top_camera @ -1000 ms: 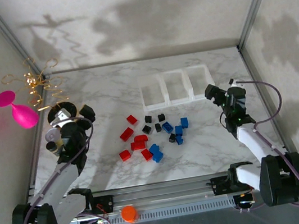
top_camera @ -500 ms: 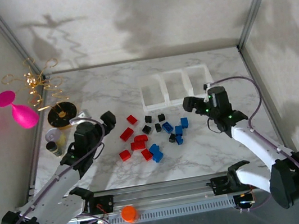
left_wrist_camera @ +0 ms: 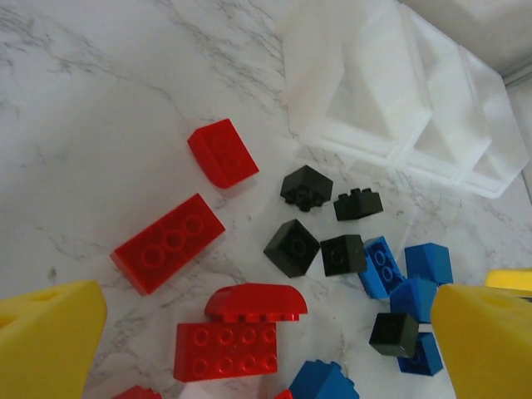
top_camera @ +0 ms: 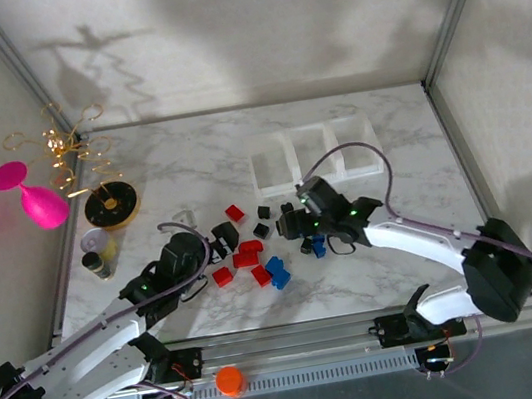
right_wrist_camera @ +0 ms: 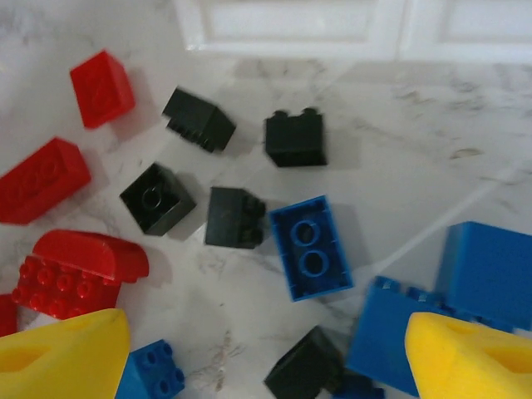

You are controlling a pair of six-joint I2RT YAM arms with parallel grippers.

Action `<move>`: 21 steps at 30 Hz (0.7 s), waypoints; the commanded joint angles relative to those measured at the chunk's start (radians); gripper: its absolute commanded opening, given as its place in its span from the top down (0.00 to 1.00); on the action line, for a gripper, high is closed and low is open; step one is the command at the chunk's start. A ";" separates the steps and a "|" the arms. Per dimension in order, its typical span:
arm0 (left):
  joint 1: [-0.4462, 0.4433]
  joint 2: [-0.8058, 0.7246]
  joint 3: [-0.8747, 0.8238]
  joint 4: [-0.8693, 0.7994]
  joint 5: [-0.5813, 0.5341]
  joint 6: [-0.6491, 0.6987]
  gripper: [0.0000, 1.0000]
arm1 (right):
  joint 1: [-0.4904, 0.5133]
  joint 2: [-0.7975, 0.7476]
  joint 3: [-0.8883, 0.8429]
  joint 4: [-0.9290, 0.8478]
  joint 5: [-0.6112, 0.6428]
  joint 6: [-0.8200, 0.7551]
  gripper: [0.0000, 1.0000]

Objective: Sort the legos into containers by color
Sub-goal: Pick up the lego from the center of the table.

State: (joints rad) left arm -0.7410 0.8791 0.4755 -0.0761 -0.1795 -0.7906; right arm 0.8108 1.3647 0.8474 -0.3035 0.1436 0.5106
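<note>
1. Both arms have swung inward over the last second. My left gripper (top_camera: 222, 239) has come in from the left edge of the table (top_camera: 189, 161) to the left flank of the legos (top_camera: 263, 245). My right gripper (top_camera: 290, 224) has come from beside the containers (top_camera: 315, 156) to the pile's right flank.
2. The legos I can see lie where they lay before: loose on the marble, between my two grippers and just in front of the containers. Reds are on the left, blacks in the middle, blues on the right.
3. Left gripper: its yellow fingers (left_wrist_camera: 46, 341) stand wide apart and clamp nothing. Its wrist camera looks down on a red oblong brick (left_wrist_camera: 169, 243), a red square brick (left_wrist_camera: 222, 152) and a curved red piece (left_wrist_camera: 255, 301) that touches a studded red block (left_wrist_camera: 226, 349).
4. Right gripper: spread as well, with its yellow fingertips (right_wrist_camera: 470, 353) at the two lower corners of its wrist view, gripping nothing. Below it a blue two-stud brick (right_wrist_camera: 310, 247) lies just beside a black brick (right_wrist_camera: 235, 217). Three more black bricks lie nearer the containers.
5. Off the work area: a pink goblet (top_camera: 28, 197) stands at the far left, and an orange cap (top_camera: 230, 379) sits on the rail between my bases.
</note>
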 commanded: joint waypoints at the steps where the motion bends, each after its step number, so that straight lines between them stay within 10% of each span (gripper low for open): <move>1: -0.038 0.013 0.020 -0.043 -0.056 -0.046 0.01 | 0.051 0.067 0.062 -0.034 0.097 0.026 0.19; 21: -0.069 0.047 0.023 -0.066 -0.117 -0.111 0.01 | 0.106 0.417 0.257 -0.021 0.206 0.021 0.54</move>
State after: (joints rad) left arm -0.8036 0.9211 0.4755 -0.1181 -0.2630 -0.8890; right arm 0.9054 1.7573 1.0660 -0.3111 0.3084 0.5365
